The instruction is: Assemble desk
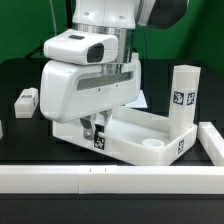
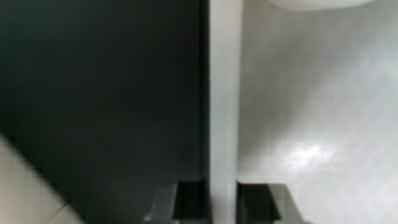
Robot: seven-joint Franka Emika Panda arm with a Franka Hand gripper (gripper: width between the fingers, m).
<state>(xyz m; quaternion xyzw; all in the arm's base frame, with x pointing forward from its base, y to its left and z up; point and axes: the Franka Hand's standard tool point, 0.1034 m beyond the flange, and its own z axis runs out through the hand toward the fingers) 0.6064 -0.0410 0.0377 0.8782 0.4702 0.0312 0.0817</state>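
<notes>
The white tray-like tabletop (image 1: 140, 138) lies on the black table in the exterior view, rim up. A white leg (image 1: 183, 98) with a black-and-white marker stands upright at its far corner on the exterior view's right. My gripper (image 1: 96, 128) reaches down at the tabletop's near rim on the exterior view's left. In the wrist view the rim (image 2: 224, 100) runs between my two dark fingertips (image 2: 192, 200), and my gripper (image 2: 224, 200) is shut on it. The tabletop's floor (image 2: 320, 120) fills one side.
A loose white leg (image 1: 27, 100) lies on the table at the exterior view's left. A long white rail (image 1: 110, 182) borders the front, with another piece (image 1: 213, 140) at the exterior view's right.
</notes>
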